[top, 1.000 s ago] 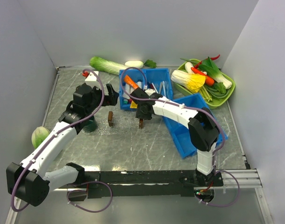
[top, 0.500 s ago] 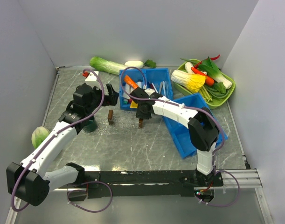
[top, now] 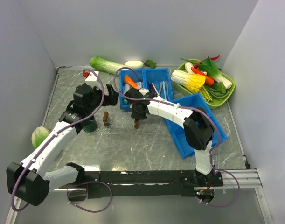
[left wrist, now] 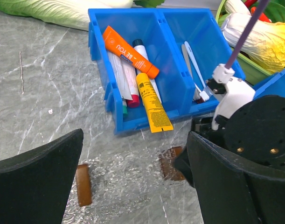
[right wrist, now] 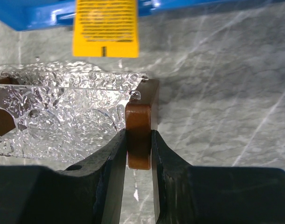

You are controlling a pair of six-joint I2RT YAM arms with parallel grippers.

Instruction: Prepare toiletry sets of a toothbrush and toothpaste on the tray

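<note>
My left claw (left wrist: pixel 135 154) hangs spread wide over the marble worktop (left wrist: pixel 49 84), with one dark finger at each lower corner. Between them I see the blue bin (left wrist: pixel 98 51). Its left compartment holds an orange tube (left wrist: pixel 130 51), some white tubes and a yellow tube (left wrist: pixel 151 102) whose tail pokes over the near wall. Its right compartment holds white and blue toothbrushes (left wrist: pixel 191 65). Nearer me, a crinkled clear tray (left wrist: pixel 123 177) lies between the left brown block (left wrist: pixel 84 184) and the right brown block (left wrist: pixel 169 163), which sits against the right arm's black housing (left wrist: pixel 254 135).
</note>
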